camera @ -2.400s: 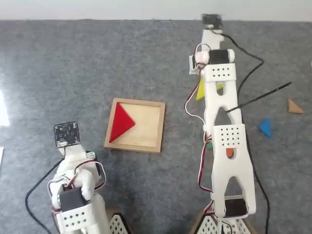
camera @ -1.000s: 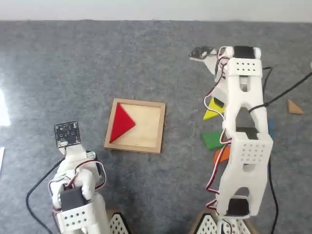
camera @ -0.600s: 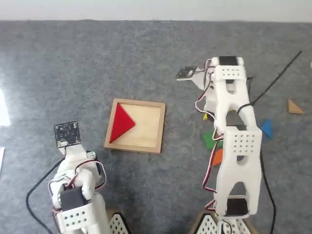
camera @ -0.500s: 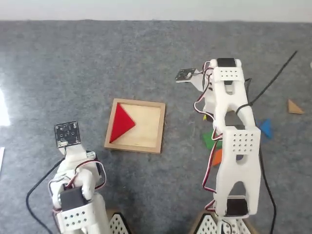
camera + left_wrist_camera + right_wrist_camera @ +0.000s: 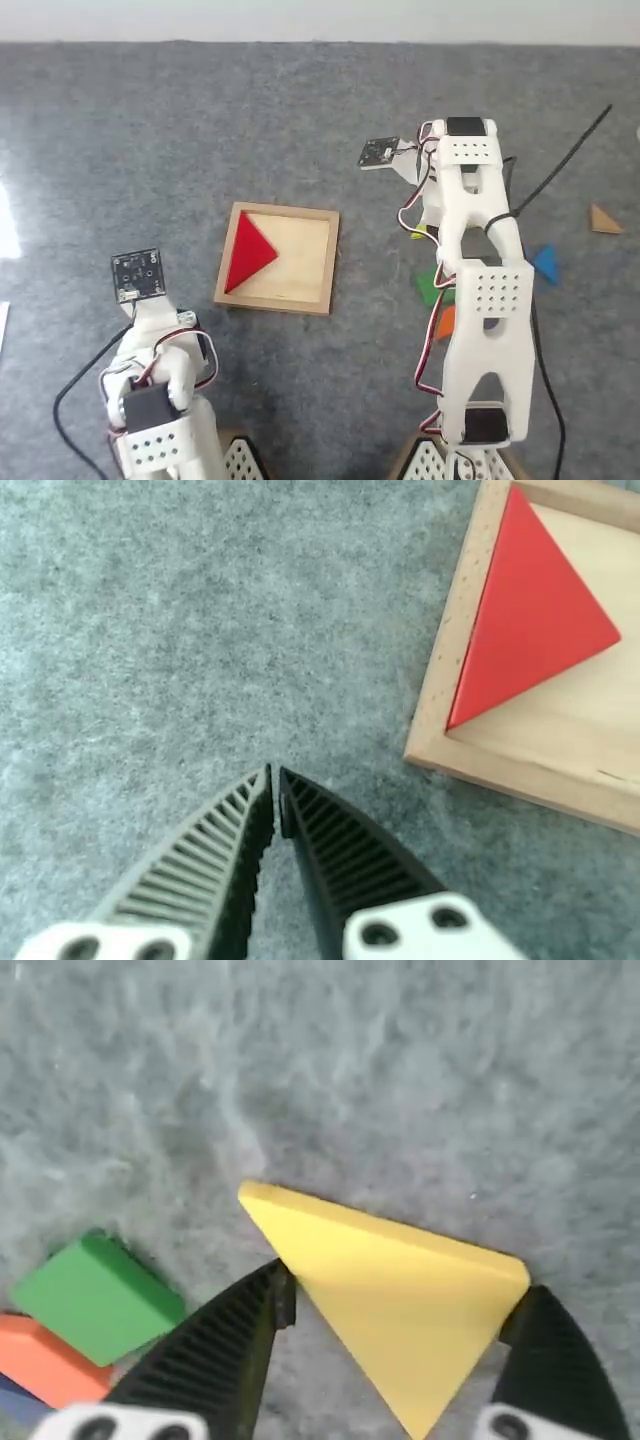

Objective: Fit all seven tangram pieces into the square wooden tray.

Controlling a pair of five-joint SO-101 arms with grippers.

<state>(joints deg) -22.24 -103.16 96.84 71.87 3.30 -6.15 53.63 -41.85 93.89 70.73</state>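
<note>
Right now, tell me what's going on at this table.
The right gripper is closed on the yellow triangle, off to the right of the wooden tray in the high view. So far the tray holds just the red triangle, along its left side. The green piece and orange piece lie close to the yellow one. The blue triangle and tan triangle lie farther right. The left gripper is shut on nothing, near a tray corner.

This is looking like a robotics lab: a white left arm [image 5: 160, 420] and right arm [image 5: 485, 330], trailing bare wiring [image 5: 419, 362], are standing on a grey felt-covered bench [image 5: 150, 120].
</note>
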